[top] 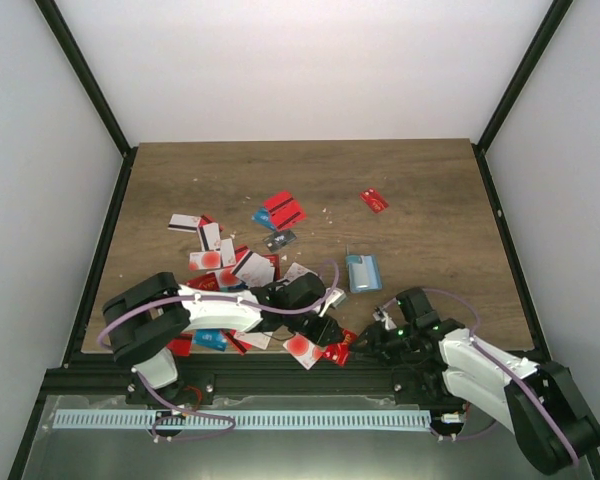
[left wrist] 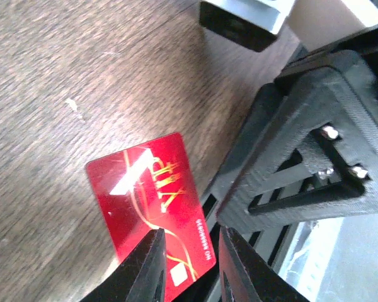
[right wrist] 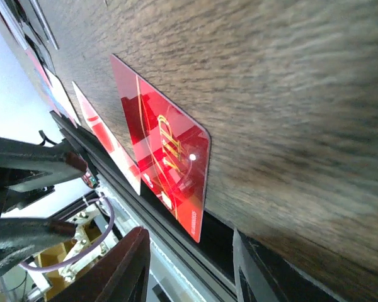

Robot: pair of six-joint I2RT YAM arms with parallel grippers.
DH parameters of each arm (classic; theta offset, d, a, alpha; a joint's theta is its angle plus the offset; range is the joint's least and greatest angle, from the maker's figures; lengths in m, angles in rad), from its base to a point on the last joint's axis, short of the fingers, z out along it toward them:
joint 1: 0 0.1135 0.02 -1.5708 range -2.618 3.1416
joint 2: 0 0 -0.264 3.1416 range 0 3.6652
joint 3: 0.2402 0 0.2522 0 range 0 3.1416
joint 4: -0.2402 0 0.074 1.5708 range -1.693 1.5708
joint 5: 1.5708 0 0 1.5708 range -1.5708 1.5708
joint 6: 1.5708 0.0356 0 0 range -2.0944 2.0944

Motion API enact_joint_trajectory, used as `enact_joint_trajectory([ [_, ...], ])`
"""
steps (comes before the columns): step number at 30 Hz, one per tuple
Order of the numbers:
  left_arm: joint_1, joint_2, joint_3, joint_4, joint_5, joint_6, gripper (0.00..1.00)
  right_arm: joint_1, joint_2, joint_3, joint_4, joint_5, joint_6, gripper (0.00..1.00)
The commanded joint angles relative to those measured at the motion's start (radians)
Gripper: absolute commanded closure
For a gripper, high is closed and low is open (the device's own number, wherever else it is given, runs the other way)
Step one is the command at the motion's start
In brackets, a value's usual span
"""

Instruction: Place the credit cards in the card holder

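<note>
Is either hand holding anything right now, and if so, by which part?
The left hand holds nothing: its fingers straddle one corner of the red card, but no grip shows. The right hand holds nothing.

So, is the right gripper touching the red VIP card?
Apart. In the right wrist view the red VIP card ends between the open fingers of the right gripper, a dark gap on either side.

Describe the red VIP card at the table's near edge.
The red card is thin, glossy plastic with rounded corners, gold swirls, gold "VIP" lettering and a printed number. It lies flat, face up, on the table, one end jutting past the near edge. That end sits between the left pincer's fingers; they do not grip it.
</note>
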Motion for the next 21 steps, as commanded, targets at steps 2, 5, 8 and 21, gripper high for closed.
enact_joint_trajectory([
  [2,0.007,0.031,-0.015,-0.021,-0.047,0.005,0.74,0.079,0.014,-0.047,-0.009,0.074,0.08,0.61],
  [5,0.007,0.041,-0.014,-0.02,-0.044,0.007,0.74,0.116,0.034,-0.062,0.079,0.089,0.152,0.61],
  [8,0.006,0.053,-0.012,-0.024,-0.039,0.017,0.74,0.141,0.061,-0.065,0.142,0.126,0.191,0.61],
  [21,0.007,0.109,-0.054,0.061,0.031,-0.009,0.74,0.252,0.072,-0.115,0.272,0.279,0.304,0.62],
])
